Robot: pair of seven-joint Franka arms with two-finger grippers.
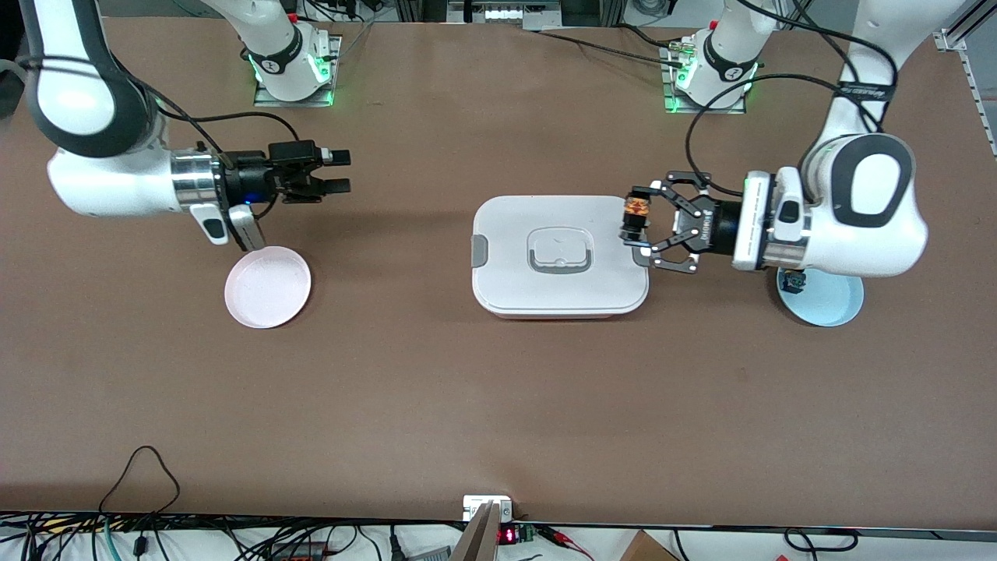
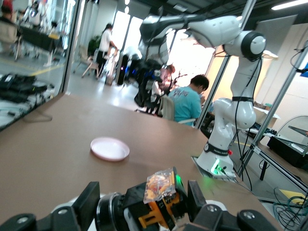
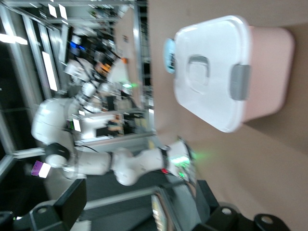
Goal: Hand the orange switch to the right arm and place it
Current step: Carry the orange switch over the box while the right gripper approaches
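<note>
Nearest the front camera on the brown bench (image 1: 436,405) lie the round pale-pink plate (image 1: 268,286), toward the right arm's end, and the white-lidded rectangular pink box (image 1: 559,255) with a grey handle, in the middle. A round light-blue plate (image 1: 829,300) sits toward the left arm's end, its upper part covered by the left arm's wrist; a small dark object (image 1: 794,282) on its edge is too hidden to identify.

The left pincer (image 1: 637,225), a black open-linkage type, hangs over the box's edge nearest the left arm's end, clamped on the orange switch (image 1: 637,208), a chunky black-bodied part with an orange cap. In the left wrist view the orange switch (image 2: 162,195) sits between the pincer's pads, orange parts showing through its clear cap.

The right pincer (image 1: 336,171), slim and black on a silver wrist ring, hovers over bare bench above the pink plate, its fingers apart and holding nothing. The right wrist view is smeared; the box (image 3: 231,72) is recognisable, its fingers cut off at the edge.
</note>
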